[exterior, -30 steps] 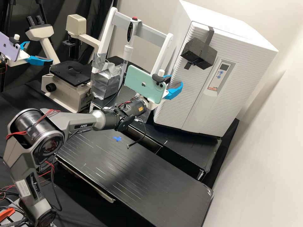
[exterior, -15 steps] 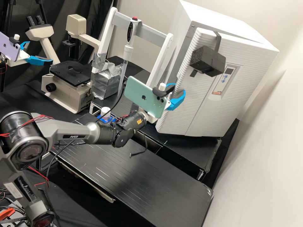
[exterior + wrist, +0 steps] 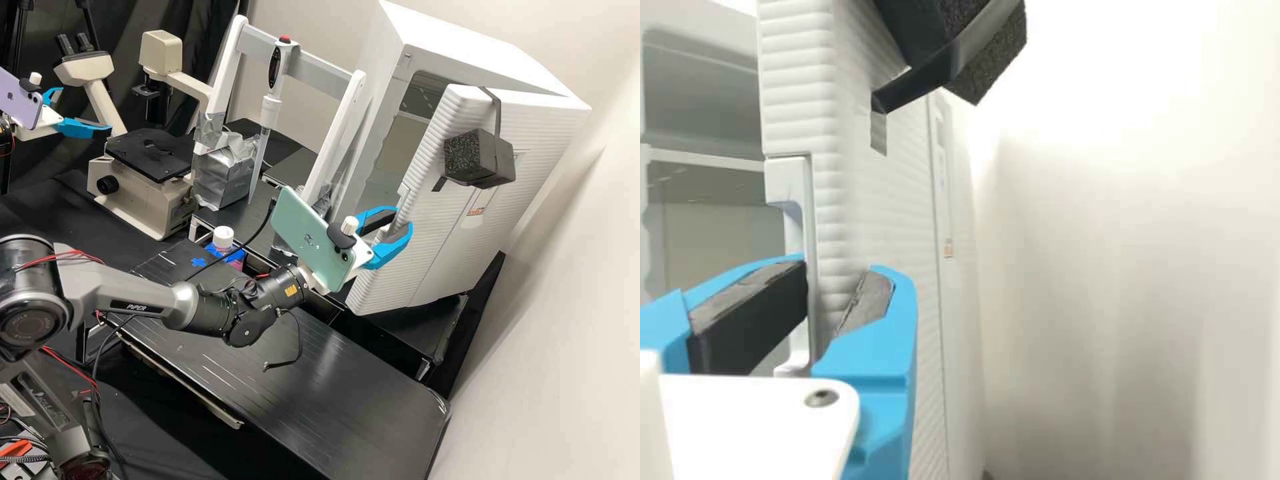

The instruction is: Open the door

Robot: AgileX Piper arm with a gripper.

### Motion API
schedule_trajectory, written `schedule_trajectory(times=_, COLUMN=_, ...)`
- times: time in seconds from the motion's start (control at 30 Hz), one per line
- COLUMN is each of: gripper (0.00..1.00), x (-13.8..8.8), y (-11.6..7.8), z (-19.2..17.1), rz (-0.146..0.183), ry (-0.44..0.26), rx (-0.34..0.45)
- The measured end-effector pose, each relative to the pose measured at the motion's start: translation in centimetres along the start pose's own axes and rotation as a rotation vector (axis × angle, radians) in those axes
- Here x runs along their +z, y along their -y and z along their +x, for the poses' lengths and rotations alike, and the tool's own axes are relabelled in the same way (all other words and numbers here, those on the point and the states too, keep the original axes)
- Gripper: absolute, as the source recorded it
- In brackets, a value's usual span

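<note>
White and ribbed, the door (image 3: 427, 200), partly open on the pale cabinet (image 3: 480, 60), with a gap into the interior beside its free edge. At that edge, the pincer (image 3: 402, 221), blue fingers (image 3: 880, 340) spread, one towards the inner side and the other towards the outer face, with the door's edge between; cannot tell about firm contact on both sides. Strapped high on the door, a black block (image 3: 479, 159). Just behind the pincer's fingers, a mint-green phone (image 3: 312, 241). Beneath the arm, the black table (image 3: 267, 373); farther off, a beige microscope (image 3: 143, 200).
</note>
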Motion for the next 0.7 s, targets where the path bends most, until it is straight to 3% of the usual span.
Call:
schedule_trajectory(times=0.43, gripper=1.0, x=2.5, y=-1.2, z=-2.6, rz=0.072, ry=0.054, rx=0.073)
schedule_trajectory(times=0.7, gripper=1.0, x=1.7, y=-1.0, z=-4.0, rz=0.085, ry=-0.044, rx=0.047)
